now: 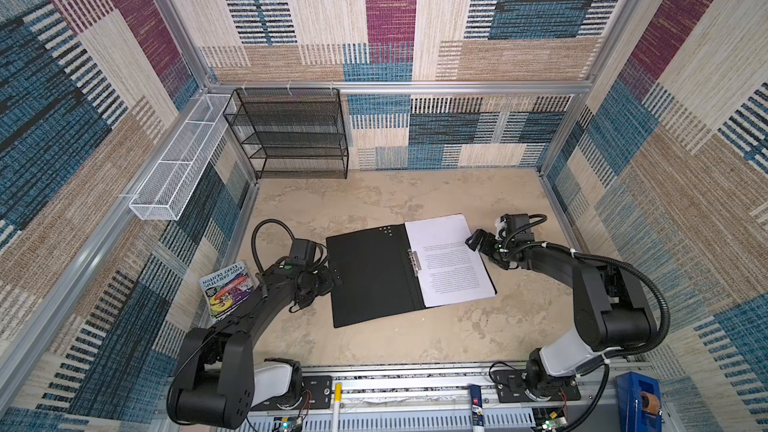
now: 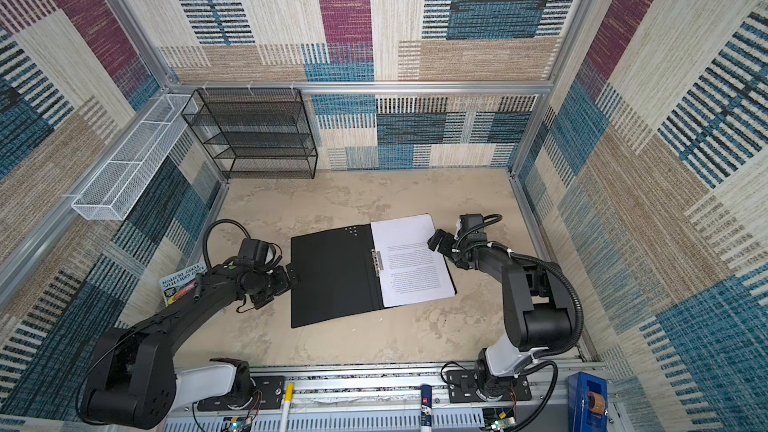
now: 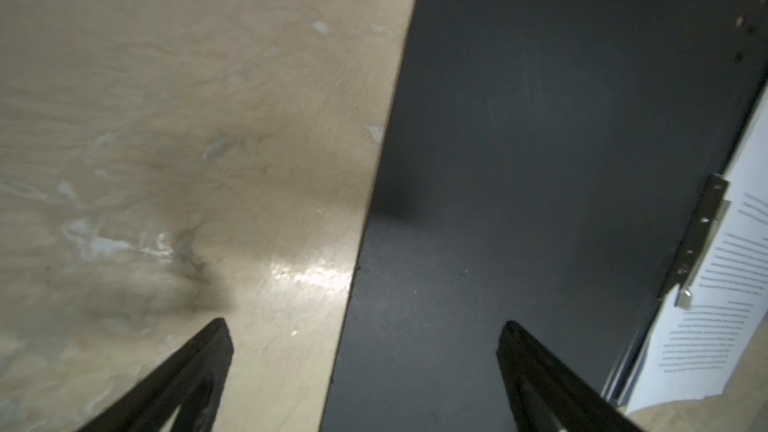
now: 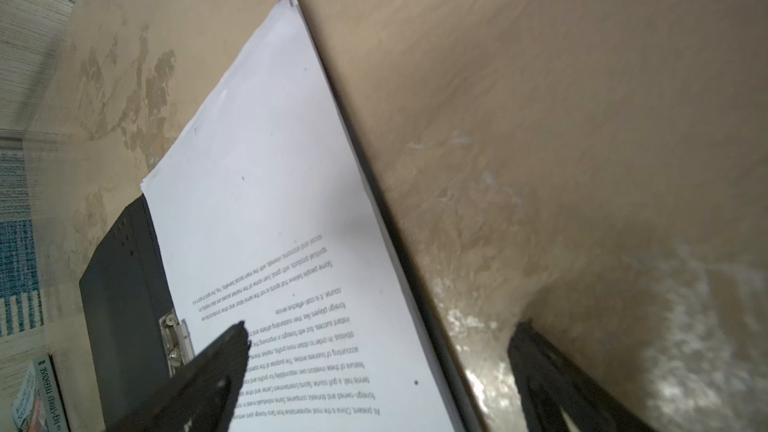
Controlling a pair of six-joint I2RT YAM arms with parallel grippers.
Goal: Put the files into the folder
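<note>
The folder (image 1: 365, 276) (image 2: 332, 280) lies open and flat mid-table, black inside up, with a metal clip (image 1: 413, 261) at its spine. The files (image 1: 449, 259) (image 2: 411, 259), white sheets with printed text, rest stacked on its right half. My left gripper (image 1: 332, 277) (image 2: 291, 278) is open at the folder's left edge; in the left wrist view its jaws (image 3: 365, 322) straddle that edge of the folder (image 3: 540, 160), holding nothing. My right gripper (image 1: 478, 243) (image 2: 438, 241) is open at the right edge of the files (image 4: 270, 201), and its jaws (image 4: 382, 324) straddle that edge, empty.
A colourful paperback book (image 1: 226, 288) (image 2: 178, 284) lies by the left wall under my left arm. A black mesh shelf (image 1: 291, 135) stands at the back left, with a white mesh basket (image 1: 178, 160) on the left wall. A blue tape dispenser (image 1: 636, 401) sits at the front right.
</note>
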